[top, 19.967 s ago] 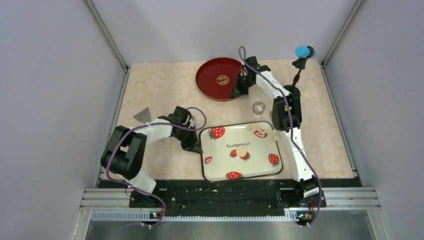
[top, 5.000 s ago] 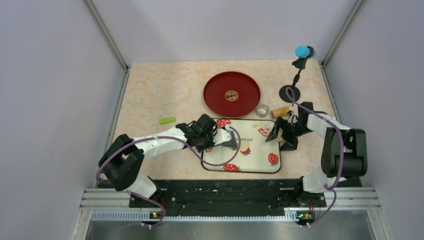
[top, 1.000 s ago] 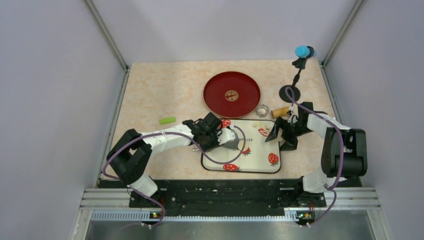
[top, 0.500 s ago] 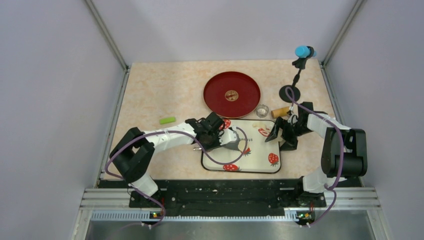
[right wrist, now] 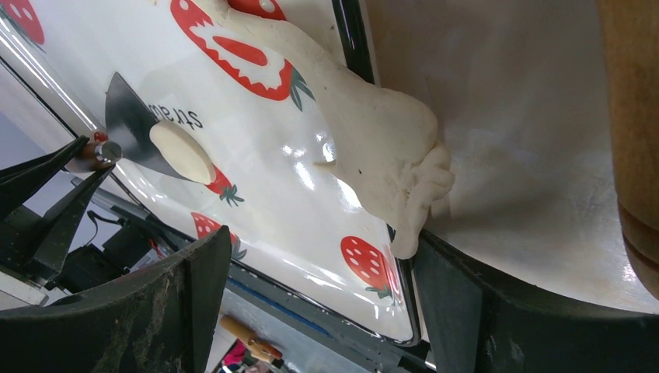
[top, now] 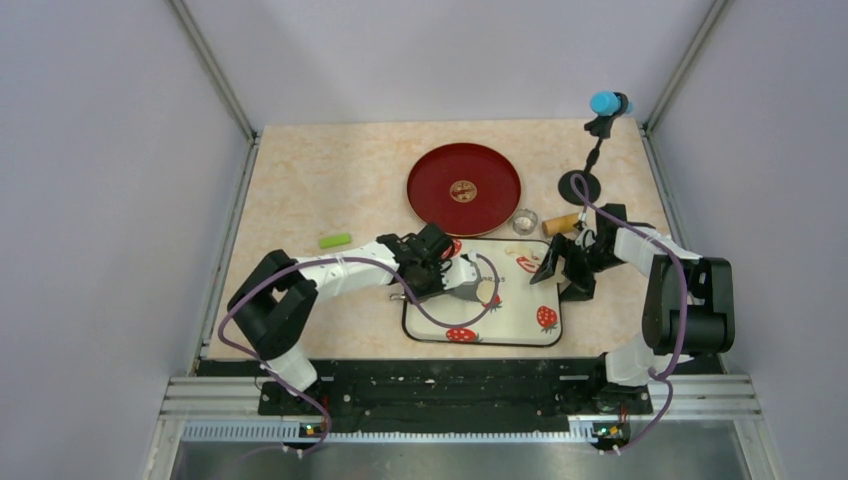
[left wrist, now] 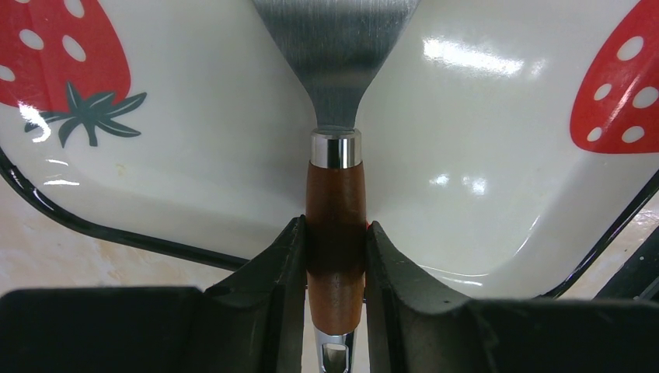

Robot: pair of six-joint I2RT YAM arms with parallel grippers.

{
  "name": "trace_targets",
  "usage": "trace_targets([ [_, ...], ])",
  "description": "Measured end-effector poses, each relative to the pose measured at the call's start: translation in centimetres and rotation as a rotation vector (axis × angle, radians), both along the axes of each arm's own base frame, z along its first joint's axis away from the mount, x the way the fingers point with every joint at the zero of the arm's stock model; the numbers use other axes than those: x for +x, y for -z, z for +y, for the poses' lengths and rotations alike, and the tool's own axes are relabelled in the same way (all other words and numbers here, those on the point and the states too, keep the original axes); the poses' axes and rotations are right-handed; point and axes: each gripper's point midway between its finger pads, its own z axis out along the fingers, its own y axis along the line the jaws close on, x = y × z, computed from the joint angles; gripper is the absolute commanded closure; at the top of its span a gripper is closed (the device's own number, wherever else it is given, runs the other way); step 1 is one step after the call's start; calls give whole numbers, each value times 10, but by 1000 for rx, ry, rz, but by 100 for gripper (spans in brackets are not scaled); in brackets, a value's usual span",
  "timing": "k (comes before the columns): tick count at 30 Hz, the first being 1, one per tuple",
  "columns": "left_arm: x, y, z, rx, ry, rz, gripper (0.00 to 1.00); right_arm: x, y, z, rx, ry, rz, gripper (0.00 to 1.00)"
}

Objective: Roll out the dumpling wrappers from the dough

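Observation:
My left gripper (left wrist: 334,256) is shut on the brown wooden handle of a metal spatula (left wrist: 336,194). Its blade (top: 470,285) lies low over the strawberry tray (top: 510,320). A small round dumpling wrapper (top: 487,291) rests at the blade's tip, and it shows as a pale disc (right wrist: 183,151) in the right wrist view. The dough (right wrist: 381,148) is a cream lump draped over the tray's right rim. My right gripper (right wrist: 319,311) stands open at that rim, and its right finger (right wrist: 466,311) touches the dough's lower end.
A red plate (top: 463,188) sits behind the tray. A small metal ring (top: 524,220) and the tan wooden roller (top: 562,223) lie to the right of the plate. A green piece (top: 335,240) lies left of the tray. A black stand (top: 580,185) with a blue top stands at the back right.
My left gripper has brought the spatula over the tray, and the wrapper now shows at the blade's tip. The right arm has moved to the tray's right rim.

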Motion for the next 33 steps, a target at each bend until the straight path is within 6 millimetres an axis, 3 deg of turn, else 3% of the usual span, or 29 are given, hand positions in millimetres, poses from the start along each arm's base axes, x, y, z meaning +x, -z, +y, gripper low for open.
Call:
trace_targets([
  [26, -4, 0, -17, 12, 4, 31, 100, 0, 0, 0, 1, 0, 0, 17],
  [33, -4, -2, -35, -70, -23, 40, 100, 0, -1, 1, 5, -6, -4, 15],
])
